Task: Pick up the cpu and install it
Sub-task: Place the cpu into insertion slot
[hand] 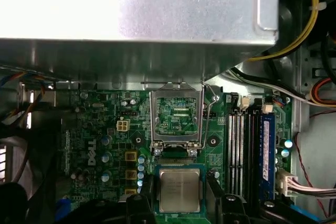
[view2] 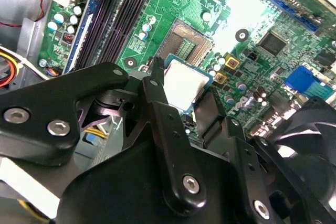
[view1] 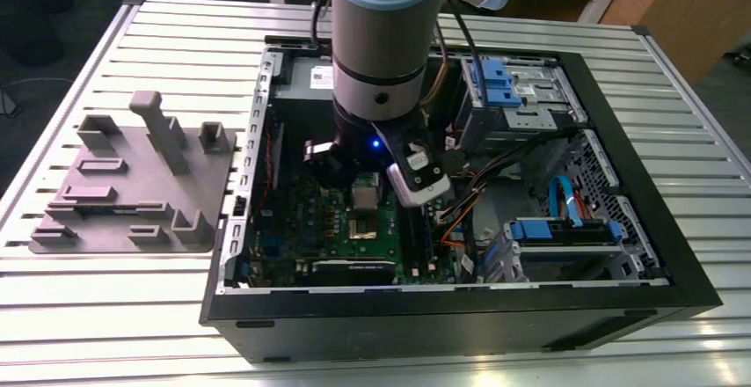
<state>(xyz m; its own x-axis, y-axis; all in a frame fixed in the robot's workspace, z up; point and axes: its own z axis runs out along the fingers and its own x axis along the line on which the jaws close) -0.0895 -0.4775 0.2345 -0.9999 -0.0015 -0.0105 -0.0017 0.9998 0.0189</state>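
1. One cpu (hand: 180, 190), square, so no long axis shows. It lies flat with its silvery top turned away from the board (hand: 94, 129). In the first wrist view its edges run parallel to the rails of the metal frame (hand: 153, 119) just past the fingertips.
2. Two black fingers (view2: 157, 98) clamp the cpu (view2: 184, 82) on opposite edges, spread no wider than the chip itself. The gripper (view2: 182, 90) grips nothing else.
3. One socket (view2: 188, 38) lies just beyond the fingertips, unfilled, its pin field bare. In the second wrist view the chip covers one corner of it and seems to be held clear of the board rather than seated.
4. Four memory slots (hand: 242, 145), by my count, run side by side off to one flank of the fingers, lengthwise along the same line as the frame rails.
5. One large metal box (hand: 157, 30) stands past the frame, farther from the fingertips than the socket.
6. One arm (view1: 382, 44) reaches down into one open case (view1: 470, 303). The gripper sits low inside it, over the board (view1: 317, 220).
7. One grey plate (view1: 129, 193) with upright blocks lies on the slatted table (view1: 118, 317), outside the case and well away from the fingers, at the exterior view's left.
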